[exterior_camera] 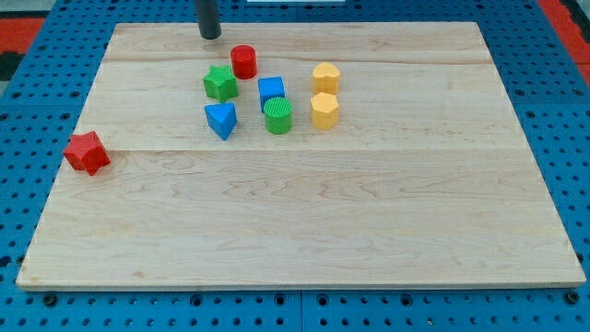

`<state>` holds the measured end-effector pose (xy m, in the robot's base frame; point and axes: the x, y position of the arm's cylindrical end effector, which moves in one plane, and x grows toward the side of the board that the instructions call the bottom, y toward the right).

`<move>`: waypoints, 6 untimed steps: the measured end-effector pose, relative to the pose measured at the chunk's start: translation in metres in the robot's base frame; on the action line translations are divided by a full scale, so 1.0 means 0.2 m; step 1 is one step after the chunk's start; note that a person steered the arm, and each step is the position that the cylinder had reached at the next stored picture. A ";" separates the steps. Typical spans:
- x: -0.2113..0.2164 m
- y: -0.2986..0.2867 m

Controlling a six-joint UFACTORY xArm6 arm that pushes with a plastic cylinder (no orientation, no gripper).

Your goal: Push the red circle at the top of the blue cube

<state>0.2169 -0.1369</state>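
The rod ends in a bare tip [211, 36], no pincer to judge, near the worktop's [369, 212] top edge, up-left of the red circle [243, 61], which sits up-left of the blue cube [271, 91].

On my screen I see a wooden board [304, 231] that lies on a blue pegboard [37, 83]. A green star [219, 83] stands near the view's top, and a blue triangle [220, 120] is just below it. A green cylinder [277, 116] is to the right of the triangle. Two yellow blocks [325, 77] [324, 110] stand close together, one above the other. A red star [87, 153] sits alone at the board's left edge, well apart from the others.
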 end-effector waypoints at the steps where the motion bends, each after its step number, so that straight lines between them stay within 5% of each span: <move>1: 0.12 0.08; 4: 0.25 0.36; 6: -0.01 -0.15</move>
